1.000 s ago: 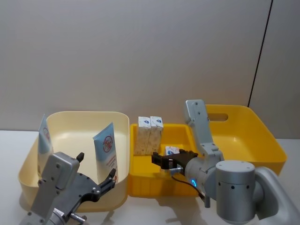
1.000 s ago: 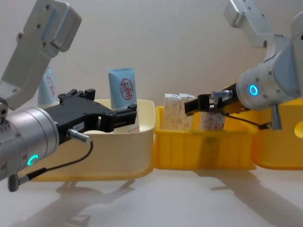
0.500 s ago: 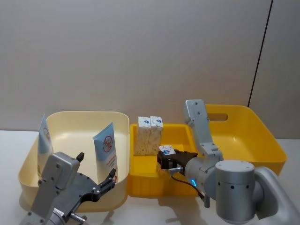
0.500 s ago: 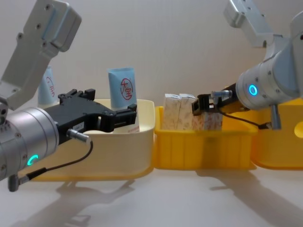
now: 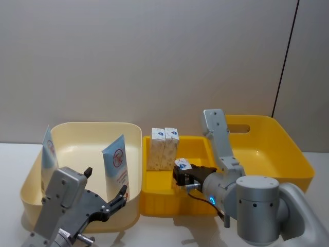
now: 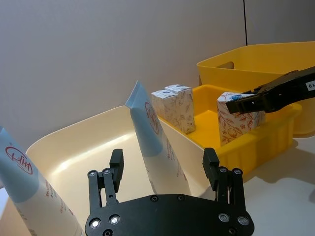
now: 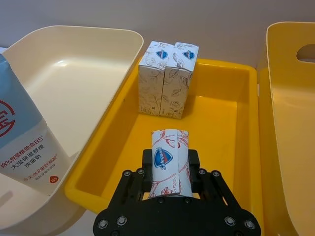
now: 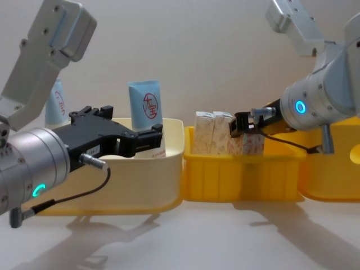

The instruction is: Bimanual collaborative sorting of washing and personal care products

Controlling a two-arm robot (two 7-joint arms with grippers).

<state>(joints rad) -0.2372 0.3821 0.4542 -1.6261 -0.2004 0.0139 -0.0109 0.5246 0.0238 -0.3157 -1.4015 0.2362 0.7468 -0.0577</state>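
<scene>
So the right gripper is clamped tight on a box, which stands upright down in the front of the yellow bin. The other two boxes stand side by side at about 11 o'clock from it, with bare floor between, so I'd guess a short push that way and then let go. The left gripper hangs wide open and empty, with a tube at its 12 o'clock in the cream bin.

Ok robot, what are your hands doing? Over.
Right gripper shut on a box in the small yellow bin. Left gripper open by the cream bin. Two more boxes behind, not touching it.
</scene>
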